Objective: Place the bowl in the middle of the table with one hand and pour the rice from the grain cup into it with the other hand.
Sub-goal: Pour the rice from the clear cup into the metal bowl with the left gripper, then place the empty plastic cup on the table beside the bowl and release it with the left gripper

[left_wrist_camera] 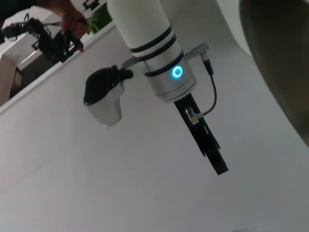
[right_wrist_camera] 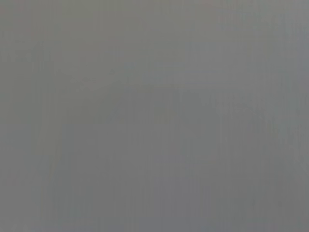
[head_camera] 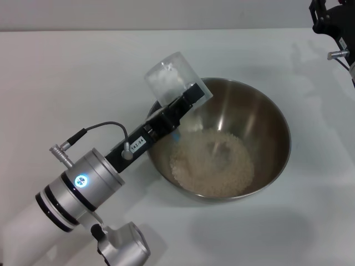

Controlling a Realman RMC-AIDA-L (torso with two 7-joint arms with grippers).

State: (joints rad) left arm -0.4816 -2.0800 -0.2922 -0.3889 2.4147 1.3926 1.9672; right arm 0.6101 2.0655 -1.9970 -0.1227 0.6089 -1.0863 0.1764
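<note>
The bowl (head_camera: 252, 119) sits mid-table (head_camera: 66, 72) with the rice (head_camera: 212, 163) in it; the grain cup (head_camera: 173, 77) hangs above its far-left rim.

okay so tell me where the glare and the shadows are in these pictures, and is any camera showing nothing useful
Head view: bright glare streaks on the inner wall of the bowl, soft shadows on the table below the bowl and under the left tool holding the grain cup. Left wrist view: even light, the bowl's edge a dark blur at the side. Right wrist view: flat grey, nothing discernible.
</note>
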